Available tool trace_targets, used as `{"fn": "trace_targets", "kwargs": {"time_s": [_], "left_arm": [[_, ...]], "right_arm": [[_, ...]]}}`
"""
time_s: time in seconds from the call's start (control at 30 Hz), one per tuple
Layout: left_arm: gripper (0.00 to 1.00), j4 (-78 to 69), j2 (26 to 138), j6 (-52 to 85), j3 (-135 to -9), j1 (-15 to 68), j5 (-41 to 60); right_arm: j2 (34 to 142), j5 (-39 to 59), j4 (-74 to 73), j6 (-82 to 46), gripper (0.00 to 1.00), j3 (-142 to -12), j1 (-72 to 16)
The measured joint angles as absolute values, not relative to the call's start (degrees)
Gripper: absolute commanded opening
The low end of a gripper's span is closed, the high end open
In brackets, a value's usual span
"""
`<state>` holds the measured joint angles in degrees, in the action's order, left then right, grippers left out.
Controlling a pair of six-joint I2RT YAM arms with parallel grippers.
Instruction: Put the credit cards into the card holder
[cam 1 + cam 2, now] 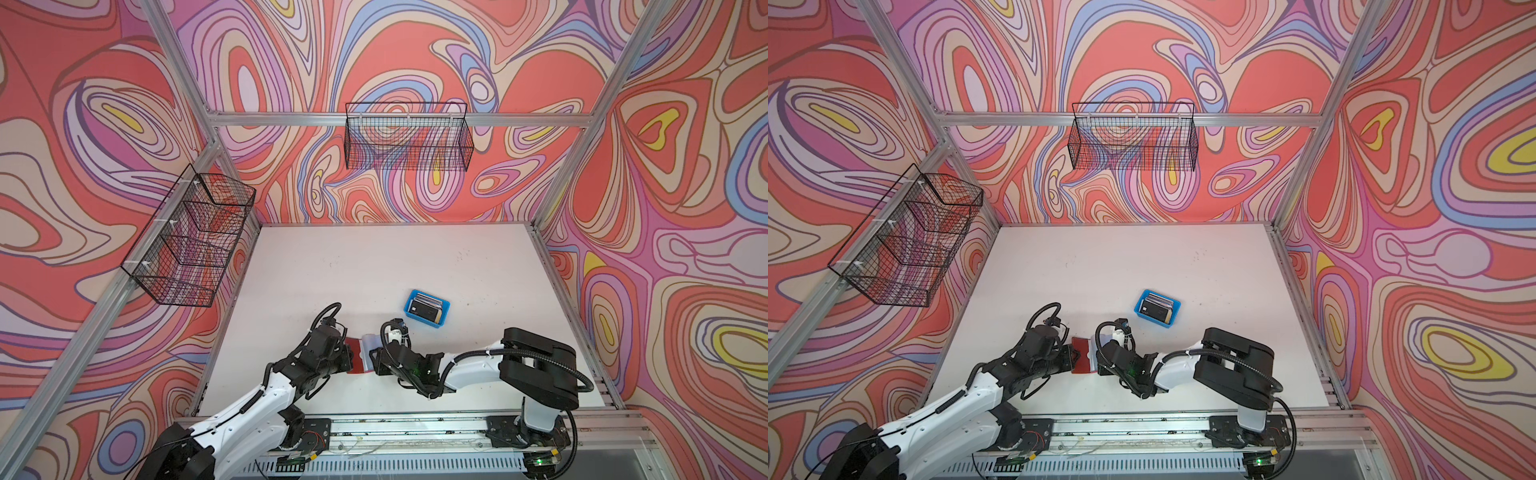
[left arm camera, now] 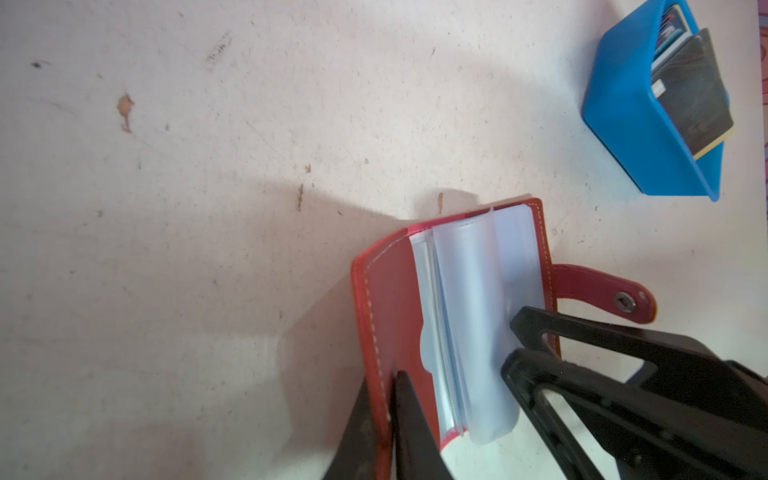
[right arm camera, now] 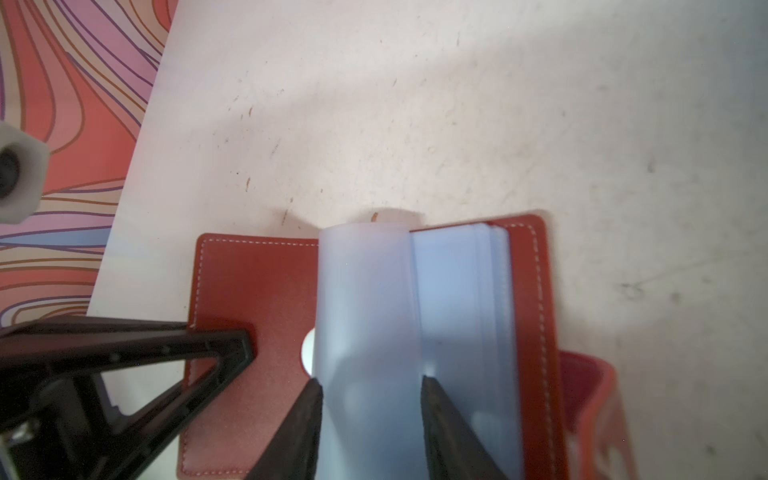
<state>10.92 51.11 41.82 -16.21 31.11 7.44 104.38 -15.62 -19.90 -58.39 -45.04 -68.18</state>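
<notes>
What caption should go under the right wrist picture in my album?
Left hand grips the cover of the open card holder while the right hand straddles one curled plastic sleeve.

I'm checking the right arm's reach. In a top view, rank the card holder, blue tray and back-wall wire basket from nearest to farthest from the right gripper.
1. card holder, right at the right gripper, toward the front.
2. blue tray, farther back and to the right.
3. wire basket, up on the back wall.

Red-brown card holder (image 2: 395,299) with white stitching, blue tray (image 2: 623,112), swirl-patterned walls (image 1: 83,124).
</notes>
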Motion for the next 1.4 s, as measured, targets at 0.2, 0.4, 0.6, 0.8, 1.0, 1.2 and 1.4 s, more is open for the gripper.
{"fn": "trace_targets", "kwargs": {"time_s": [0.2,0.4,0.6,0.8,1.0,1.2,1.4], "left_arm": [[0.12,10.9,51.11,41.82,-15.94,31.11,7.46],[0.12,10.87,51.11,41.82,-15.92,31.11,7.46],[0.12,10.87,51.09,41.82,-15.84,31.11,7.46],[0.12,10.87,51.07,41.82,-15.84,31.11,7.46],[0.12,10.87,51.09,41.87,-15.84,31.11,7.25],[0.12,10.98,51.07,42.28,-15.64,31.11,6.09],[0.17,11.73,50.19,42.78,-15.64,31.05,4.29]], "right_arm": [[105.73,-11.64,-23.88,-59.07,0.44,-45.12,-65.71],[107.44,-7.86,-27.44,-58.96,0.47,-45.71,-63.35],[108.68,-6.33,-27.81,-57.74,0.54,-47.44,-62.13],[108.92,-4.71,-27.83,-56.84,0.55,-48.01,-61.63],[108.47,-2.72,-29.45,-56.84,0.54,-46.74,-62.22],[107.96,0.01,-31.73,-57.32,0.5,-45.43,-63.53],[107.96,1.41,-35.05,-57.78,0.47,-44.34,-64.07]]}}
